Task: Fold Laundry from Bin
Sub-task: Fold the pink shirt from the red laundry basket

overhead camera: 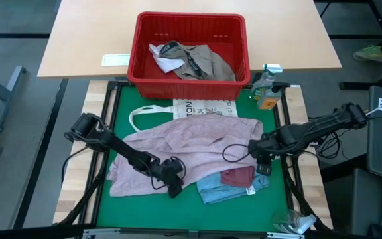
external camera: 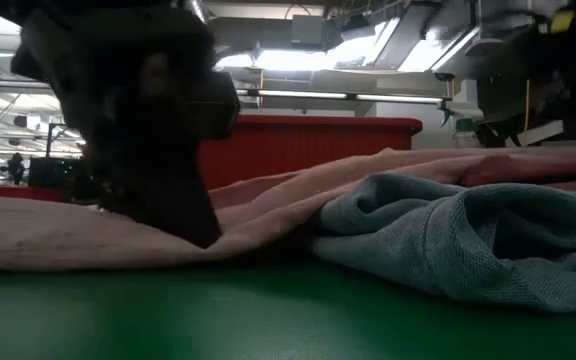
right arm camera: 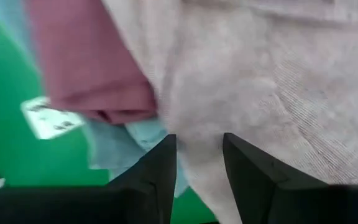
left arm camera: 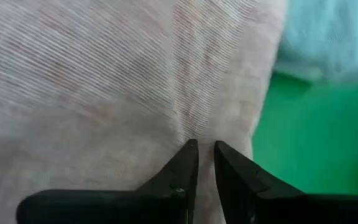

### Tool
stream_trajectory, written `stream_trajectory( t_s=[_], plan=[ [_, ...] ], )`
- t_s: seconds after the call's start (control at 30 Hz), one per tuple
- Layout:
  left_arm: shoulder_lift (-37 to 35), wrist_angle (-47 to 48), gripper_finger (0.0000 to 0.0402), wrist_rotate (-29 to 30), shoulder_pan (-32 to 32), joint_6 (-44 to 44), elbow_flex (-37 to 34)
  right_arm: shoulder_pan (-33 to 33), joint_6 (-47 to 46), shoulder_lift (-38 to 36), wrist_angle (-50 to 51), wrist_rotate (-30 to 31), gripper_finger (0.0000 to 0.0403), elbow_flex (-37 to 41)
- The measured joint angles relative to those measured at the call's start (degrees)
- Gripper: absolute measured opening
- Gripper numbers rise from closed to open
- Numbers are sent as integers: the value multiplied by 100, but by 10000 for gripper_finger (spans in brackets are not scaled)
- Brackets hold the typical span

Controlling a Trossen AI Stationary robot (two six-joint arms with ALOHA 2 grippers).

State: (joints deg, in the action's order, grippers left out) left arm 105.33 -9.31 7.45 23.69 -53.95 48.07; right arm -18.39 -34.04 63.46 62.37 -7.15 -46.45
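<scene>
A pale pink garment (overhead camera: pixel 191 149) lies spread over the green mat, its far edge over a white tote bag (overhead camera: pixel 207 106). A folded light blue garment (overhead camera: pixel 227 189) with a maroon piece (overhead camera: pixel 239 175) on it lies at the mat's near right. My left gripper (overhead camera: pixel 175 188) is down at the pink garment's near edge and shut on it. My right gripper (overhead camera: pixel 264 163) stands at the garment's right edge, part open above its cloth. The red bin (overhead camera: pixel 190 48) at the far side holds white and khaki-grey laundry. My left gripper pinches a raised crease of the pink garment (left arm camera: pixel 194 127) near its near edge between its two fingertips, slanting down from the table's left. The cloth around it rests on the mat. My right gripper is over the pink garment's right edge (right arm camera: pixel 197 155) with nothing between its two fingers, coming from above and pointing steeply down. The cloth beyond the fingers lies slack over the maroon and blue pieces.
A spray bottle and a small yellow bottle (overhead camera: pixel 266 89) stand at the mat's far right corner. A clear plastic object (overhead camera: pixel 290 222) lies at the near right. Bare green mat (overhead camera: pixel 144 212) shows along the near edge.
</scene>
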Motion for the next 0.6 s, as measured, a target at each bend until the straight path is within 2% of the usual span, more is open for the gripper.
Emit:
stream_trajectory(
  t_s=[0.13, 0.3, 0.4, 0.6],
  plan=[
    [-242, 16, 50, -39, 14, 196, -2, -2, 257, -1, -30, 441, 131, -487],
    [-482, -50, 50, 434, 0, 418, -1, 2, 943, 2, -423, 1116, 131, -613],
    [-495, -99, 50, 755, 2, 642, 34, 2, 1498, 119, -530, 1317, 131, -613],
    [-495, -122, 50, 856, -42, 737, 66, 2, 2401, 562, -590, 1356, 131, -613]
  ],
)
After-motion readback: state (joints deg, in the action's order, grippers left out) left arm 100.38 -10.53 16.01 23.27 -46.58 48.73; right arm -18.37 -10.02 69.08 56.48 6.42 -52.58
